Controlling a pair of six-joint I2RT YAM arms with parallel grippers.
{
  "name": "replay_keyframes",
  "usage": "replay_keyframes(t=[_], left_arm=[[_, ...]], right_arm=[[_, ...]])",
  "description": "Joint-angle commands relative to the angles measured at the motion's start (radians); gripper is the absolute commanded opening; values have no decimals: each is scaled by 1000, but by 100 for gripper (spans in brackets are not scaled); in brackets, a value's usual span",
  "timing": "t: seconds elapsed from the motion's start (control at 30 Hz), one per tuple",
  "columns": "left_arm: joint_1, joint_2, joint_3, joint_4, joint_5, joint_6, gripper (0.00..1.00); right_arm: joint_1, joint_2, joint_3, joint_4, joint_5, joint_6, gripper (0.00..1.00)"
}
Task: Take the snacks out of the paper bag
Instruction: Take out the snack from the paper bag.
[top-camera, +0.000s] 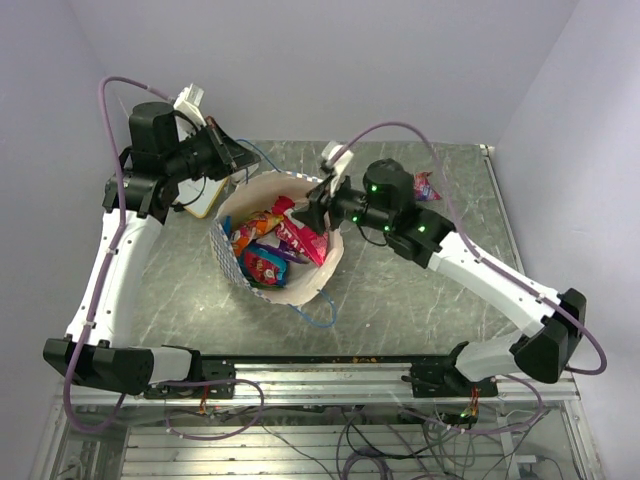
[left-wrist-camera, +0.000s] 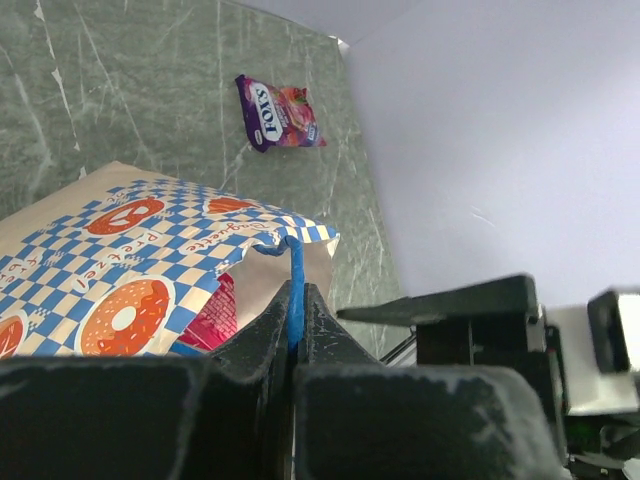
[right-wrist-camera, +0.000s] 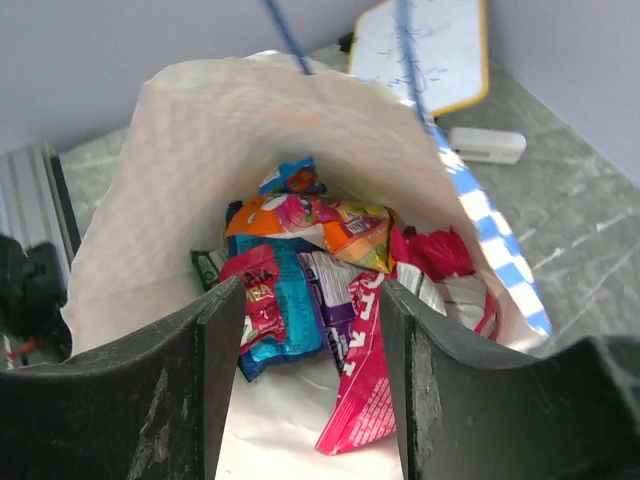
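Observation:
The paper bag (top-camera: 285, 293) stands open on the table, its mouth facing up. Several snacks sit inside: a large red-pink packet (right-wrist-camera: 362, 390), orange (right-wrist-camera: 300, 215), purple (right-wrist-camera: 330, 290), blue (right-wrist-camera: 290, 305), small red (right-wrist-camera: 255, 290) and green (right-wrist-camera: 205, 265). My left gripper (top-camera: 232, 160) is shut on the bag's blue cord handle (left-wrist-camera: 294, 285) and holds the top edge up. My right gripper (right-wrist-camera: 312, 330) is open at the bag's mouth, its fingers above the red-pink packet, not touching it. In the top view it (top-camera: 312, 205) is at the bag's right rim.
A purple snack packet (left-wrist-camera: 278, 112) lies on the table outside the bag, behind the right arm (top-camera: 425, 185). A wooden-framed whiteboard (right-wrist-camera: 425, 50) and a white marker-like object (right-wrist-camera: 485, 145) lie beyond the bag. The bag's other handle (top-camera: 318, 312) trails toward the near edge.

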Motion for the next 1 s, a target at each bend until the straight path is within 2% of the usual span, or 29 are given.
replay_keyframes(t=[0.0,0.27,0.63,0.97], left_arm=[[4,-52,-1,103,49,-33,7],[4,-73,-13,103,41,-41,7],[4,-97,-26,91,56,-40,7],[3,-116,-20,73,73,-21,7]], right_arm=[[80,56,19,15,-41,-282,55],[175,174,-16,-4,-88,-783,57],[164,396,56,73,-124,-966,53],[107,531,140,107,-162,-981,57]])
